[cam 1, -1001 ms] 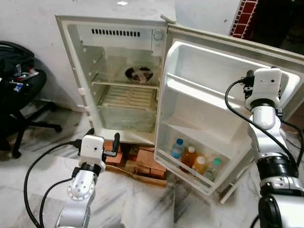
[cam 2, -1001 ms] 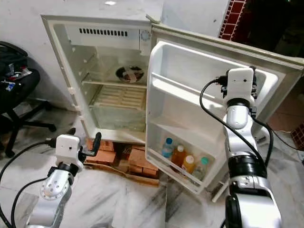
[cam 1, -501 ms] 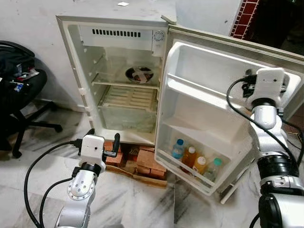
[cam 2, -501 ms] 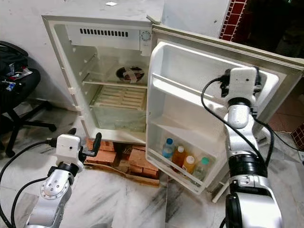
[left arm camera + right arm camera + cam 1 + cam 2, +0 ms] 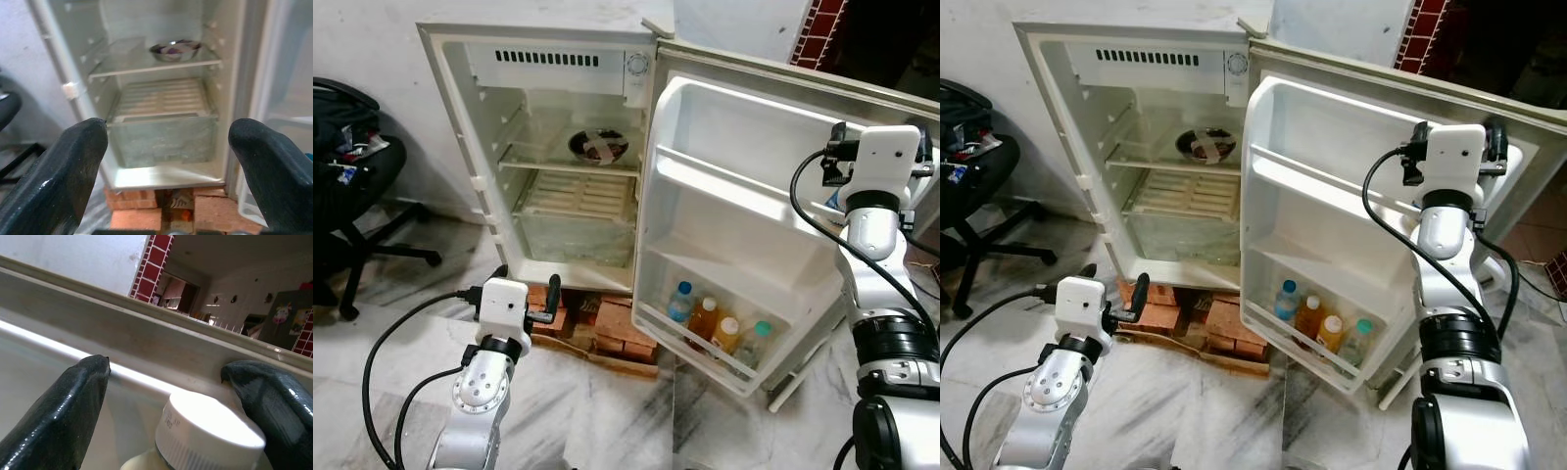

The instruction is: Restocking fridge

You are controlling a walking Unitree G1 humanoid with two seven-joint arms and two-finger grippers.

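The small white fridge (image 5: 447, 108) stands open, its door (image 5: 734, 220) swung out to the right. Several bottles (image 5: 709, 321) stand in the door's bottom shelf (image 5: 700, 348). My right gripper (image 5: 165, 366) is raised at the door's upper right corner, just under its top rim, open around a pale bottle with a white cap (image 5: 210, 433). My left gripper (image 5: 530, 294) hovers low in front of the fridge's base, open with nothing between its fingers (image 5: 73, 166). On the glass shelf inside sits a dark bowl (image 5: 599, 145).
The fridge rests on red bricks (image 5: 619, 328). Below the glass shelf is a clear crisper drawer (image 5: 573, 235). A black office chair (image 5: 352, 191) stands at the left. Red-tiled wall (image 5: 818, 29) rises behind the door. Marble floor (image 5: 607, 411) lies in front.
My right arm has lifted and shifted right, toward the door's top edge. The head view has shifted slightly. The left arm has stayed put.
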